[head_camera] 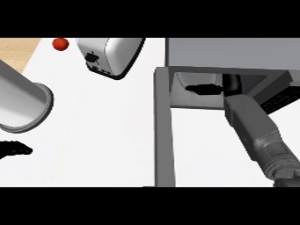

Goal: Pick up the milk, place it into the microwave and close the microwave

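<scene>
I am seeing the microwave (236, 52) sitting at the far right corner of the tabletop (100, 132). Its door (164, 132) is standing open, edge-on to me and pointing toward the near edge. The microwave's round glass plate is showing as a pale shape inside the open cavity, toward the cavity's left side. I cannot make out the milk, so I cannot say which way it is pointing or how its long axis is lying.

My right forearm (256, 127) is running up from the near right corner into the cavity. The right hand (207, 88) is sitting inside as a dark shape just below and to the right of that pale shape, touching it or nearly so. I cannot tell whether this hand is grasping the milk or has released it, as the cavity is hiding too much.

My left hand (8, 148) is hanging at the near left corner with its fingers reaching out, holding nothing and well apart from the microwave. A pale cylinder (12, 99) with a flanged end is lying along the left edge just above it. A toaster (110, 56) is standing at the far edge, left of the microwave. A small red round thing (60, 43) is sitting near the far left corner.
</scene>
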